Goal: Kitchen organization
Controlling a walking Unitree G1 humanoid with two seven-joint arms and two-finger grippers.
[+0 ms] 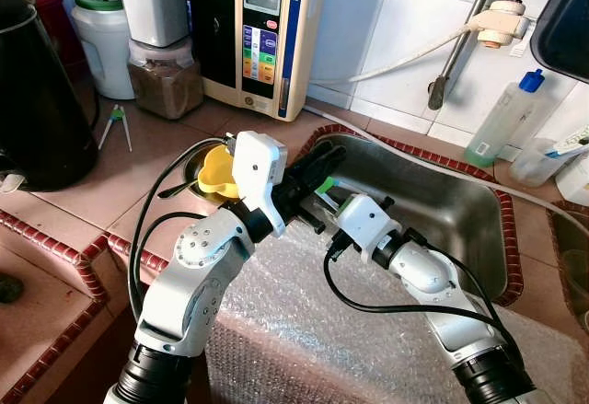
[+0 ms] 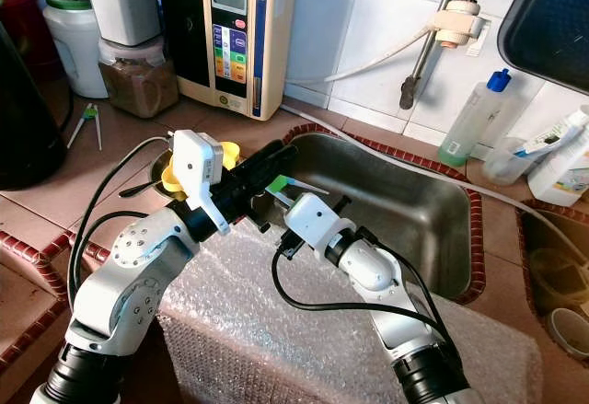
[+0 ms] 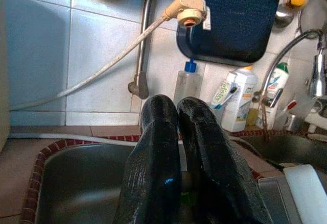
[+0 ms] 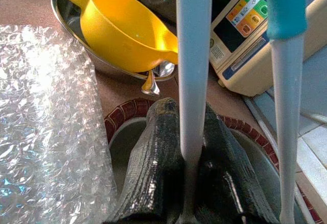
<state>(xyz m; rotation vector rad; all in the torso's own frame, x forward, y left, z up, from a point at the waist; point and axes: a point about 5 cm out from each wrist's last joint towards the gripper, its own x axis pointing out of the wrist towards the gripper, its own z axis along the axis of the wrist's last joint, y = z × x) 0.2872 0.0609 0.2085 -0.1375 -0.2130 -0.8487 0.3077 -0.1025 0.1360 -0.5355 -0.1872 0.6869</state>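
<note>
While clamped, pale tongs (image 4: 193, 71) between right tool (image 4: 189, 183) fingers.

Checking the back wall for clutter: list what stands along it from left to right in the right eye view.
White jug with green lid → jar of brown powder → water ionizer → faucet pipe → blue-capped bottle → white bottle.

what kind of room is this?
Most likely a home kitchen: a steel sink set in a tiled counter, a tap pipe on a white-tiled wall, a dish soap bottle, and a countertop water unit beside jars.
</note>
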